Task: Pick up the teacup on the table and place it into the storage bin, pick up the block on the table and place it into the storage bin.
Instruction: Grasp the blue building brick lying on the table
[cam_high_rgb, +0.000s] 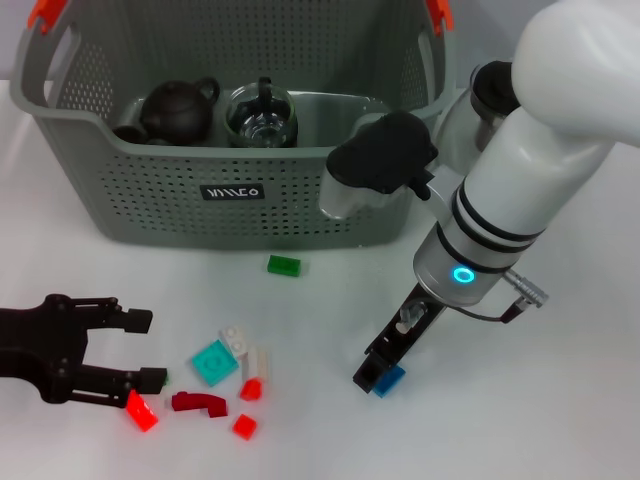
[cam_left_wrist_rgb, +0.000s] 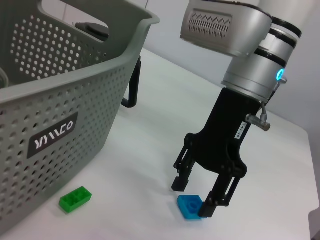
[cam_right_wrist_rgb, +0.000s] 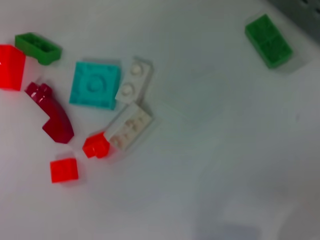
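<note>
The grey storage bin (cam_high_rgb: 150, 190) stands at the back of the table. No teacup shows on the table. Inside the bin, a small dark piece (cam_high_rgb: 126, 131) lies beside a dark teapot (cam_high_rgb: 176, 108); I cannot tell if it is the teacup. A blue block (cam_high_rgb: 391, 381) lies on the table in front of the bin's right end. My right gripper (cam_left_wrist_rgb: 194, 200) points down over it, open, fingertips at table level, one on each side of the blue block (cam_left_wrist_rgb: 188, 206). My left gripper (cam_high_rgb: 148, 350) rests open, low at the left, nothing between its fingers.
Loose blocks lie on the table: green (cam_high_rgb: 284, 265), teal (cam_high_rgb: 214, 362), white (cam_high_rgb: 240, 343), dark red (cam_high_rgb: 200, 403) and small red ones (cam_high_rgb: 141, 411). A glass vessel (cam_high_rgb: 260, 115) sits in the bin. A glass pitcher (cam_high_rgb: 487, 95) stands at the bin's right end.
</note>
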